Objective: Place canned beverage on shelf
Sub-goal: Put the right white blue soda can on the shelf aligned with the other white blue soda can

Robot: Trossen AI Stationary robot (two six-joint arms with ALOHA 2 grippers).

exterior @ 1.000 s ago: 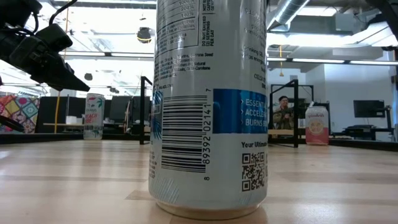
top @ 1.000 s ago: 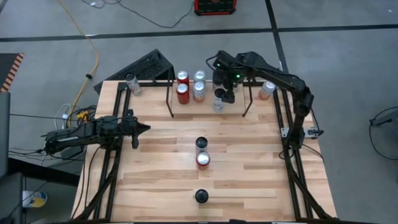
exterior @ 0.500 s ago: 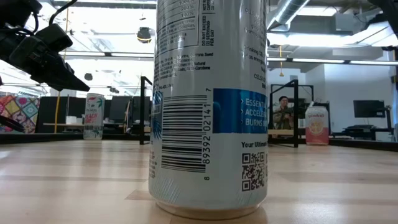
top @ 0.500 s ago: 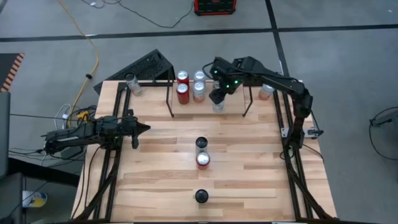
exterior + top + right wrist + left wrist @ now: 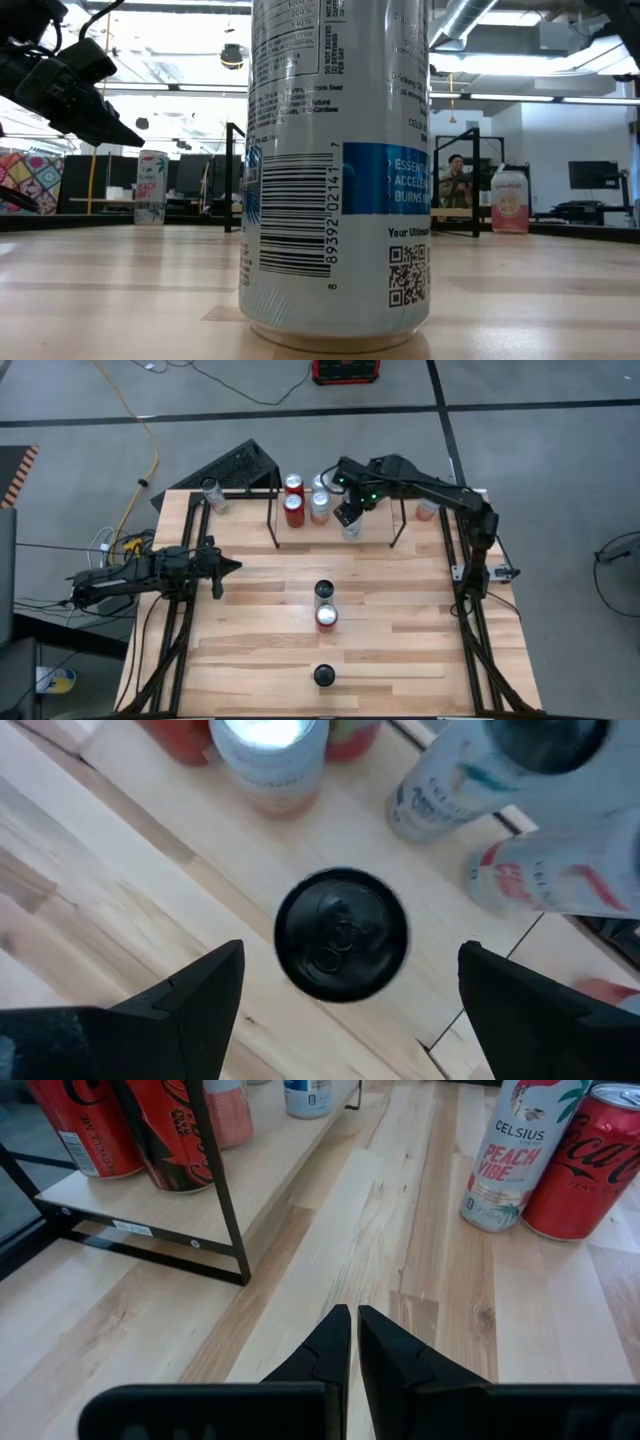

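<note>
The shelf [image 5: 275, 525] is a black rod rack with a wooden board at the table's far edge. It holds two red cans [image 5: 293, 508] and several pale cans [image 5: 319, 507]. A black-topped can [image 5: 341, 933] stands upright on the board, also seen in the high view [image 5: 350, 530]. My right gripper [image 5: 346, 512] is above this can, pointing down and open. Its fingers [image 5: 200, 990] stand wide on either side of the can without touching it. My left gripper [image 5: 232, 567] is shut and empty at the table's left, above the wood [image 5: 353, 1330].
A black-topped can [image 5: 324, 592] and a red can [image 5: 327, 617] stand mid-table, seen as a Celsius can [image 5: 515, 1155] and a cola can [image 5: 585, 1165]. Another can [image 5: 324, 676] stands near the front edge, filling the low view [image 5: 335, 170]. Single cans stand at the far left [image 5: 210, 493] and far right [image 5: 430, 507].
My right gripper has moved a little toward the table's left above the shelf. The black-topped can has stayed where it stands on the board.
</note>
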